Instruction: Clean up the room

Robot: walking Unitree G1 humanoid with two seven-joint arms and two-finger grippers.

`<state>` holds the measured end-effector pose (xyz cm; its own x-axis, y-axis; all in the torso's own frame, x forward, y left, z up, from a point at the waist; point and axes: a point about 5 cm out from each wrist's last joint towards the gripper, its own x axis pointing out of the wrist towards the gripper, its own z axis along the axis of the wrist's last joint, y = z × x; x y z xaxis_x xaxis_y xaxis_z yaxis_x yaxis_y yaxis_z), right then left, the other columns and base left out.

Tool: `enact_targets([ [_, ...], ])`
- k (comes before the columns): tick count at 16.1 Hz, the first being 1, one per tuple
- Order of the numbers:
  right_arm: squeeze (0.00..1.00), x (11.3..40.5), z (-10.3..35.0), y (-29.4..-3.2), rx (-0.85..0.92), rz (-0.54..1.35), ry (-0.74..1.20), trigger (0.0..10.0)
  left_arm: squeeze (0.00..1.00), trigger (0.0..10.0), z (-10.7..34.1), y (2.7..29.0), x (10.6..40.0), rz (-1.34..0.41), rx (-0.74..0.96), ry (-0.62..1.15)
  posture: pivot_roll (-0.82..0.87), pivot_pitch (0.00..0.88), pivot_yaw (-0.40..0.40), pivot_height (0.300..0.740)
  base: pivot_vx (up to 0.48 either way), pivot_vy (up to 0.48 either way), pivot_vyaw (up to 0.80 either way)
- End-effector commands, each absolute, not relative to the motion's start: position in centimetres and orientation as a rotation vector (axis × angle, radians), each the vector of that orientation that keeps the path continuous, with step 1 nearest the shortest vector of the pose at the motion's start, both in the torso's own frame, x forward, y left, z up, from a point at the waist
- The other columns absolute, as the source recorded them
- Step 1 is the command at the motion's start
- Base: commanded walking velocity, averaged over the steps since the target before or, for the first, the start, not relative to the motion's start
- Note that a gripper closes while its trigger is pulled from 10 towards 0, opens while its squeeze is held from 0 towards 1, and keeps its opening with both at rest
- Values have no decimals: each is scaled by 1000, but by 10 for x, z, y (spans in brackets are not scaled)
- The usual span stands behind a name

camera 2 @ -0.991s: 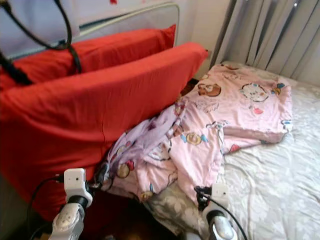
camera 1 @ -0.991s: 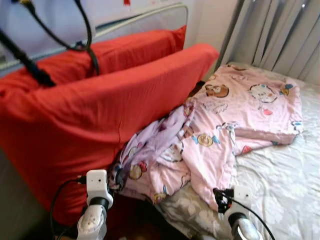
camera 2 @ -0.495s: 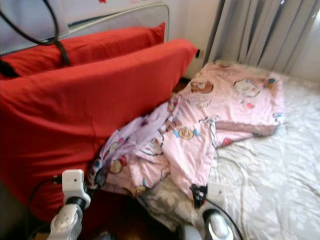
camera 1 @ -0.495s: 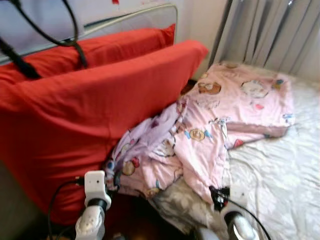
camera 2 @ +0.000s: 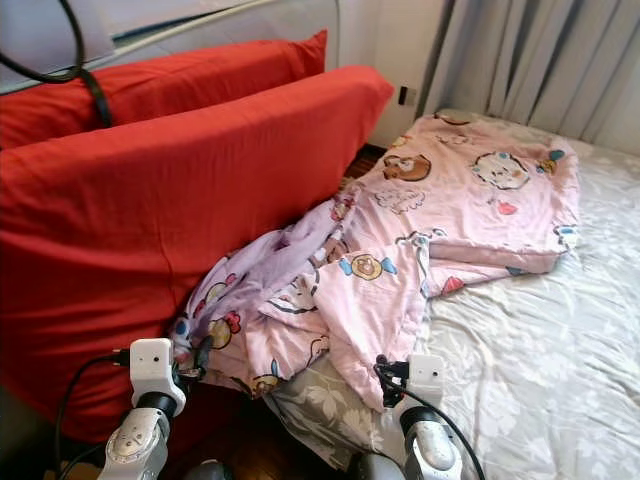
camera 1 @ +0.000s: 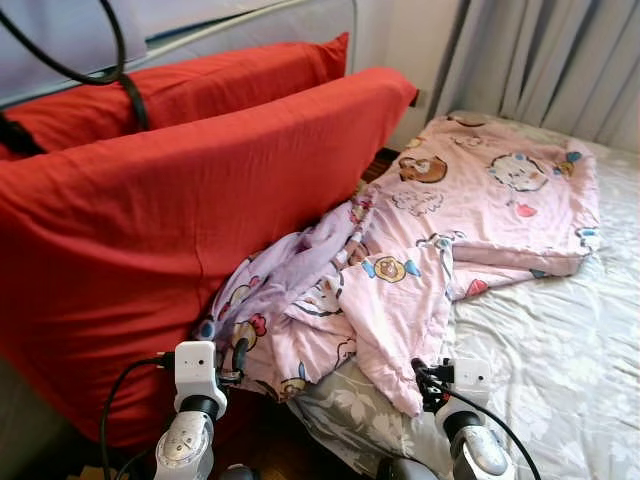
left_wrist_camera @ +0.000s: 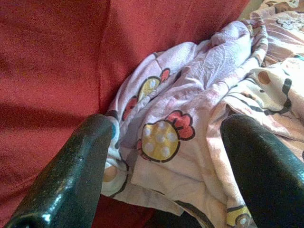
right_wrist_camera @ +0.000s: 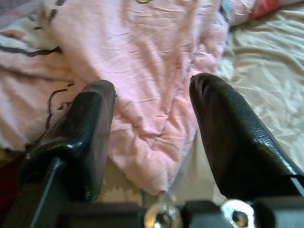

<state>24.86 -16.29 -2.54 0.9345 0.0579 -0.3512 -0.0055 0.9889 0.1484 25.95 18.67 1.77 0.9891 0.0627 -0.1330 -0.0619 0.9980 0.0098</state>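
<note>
Grey curtains (camera 1: pixel 560 55) hang behind the bed (camera 1: pixel 560 360), whose pale flowered sheet spreads out ahead of me and to my right. Against the bed's left side stand two big red cushions (camera 1: pixel 190 200), one behind the other, upright on their long edges, with a black cable (camera 1: pixel 110 75) looping over the rear one.

My task thing is the pink cartoon-print blanket (camera 1: pixel 470 210). It lies flat across the far part of the bed, then bunches and tumbles down toward me, its crumpled lilac end (camera 1: pixel 290 290) pressed against the front red cushion and its lowest folds hanging over the near edge of the bed.

My left gripper (left_wrist_camera: pixel 161 156) sits low at that crumpled end, just beside the front cushion. Its two black fingers (left_wrist_camera: pixel 71 175) are spread wide, one on the cushion side and the other over the pink folds, with the printed cloth lying between them; I cannot tell whether they touch it, and they grip nothing.

My right gripper (right_wrist_camera: pixel 152 123) is at the near edge of the bed, pointing at the hanging tip of the blanket. Its fingers (right_wrist_camera: pixel 90 123) are parted too, either side of the pink fold, closed on nothing, with the sheet just past them.
</note>
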Motion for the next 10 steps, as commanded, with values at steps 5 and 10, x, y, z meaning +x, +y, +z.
enact_targets([
  [5,0,248,-27,-155,123,78,395,10000,0,10000,17,186,260,52,1,144,23,0,-29,625,0,0,0],
  [10,0,249,-24,-154,131,80,365,10000,0,10000,17,186,260,44,0,150,24,0,-28,615,0,0,0],
])
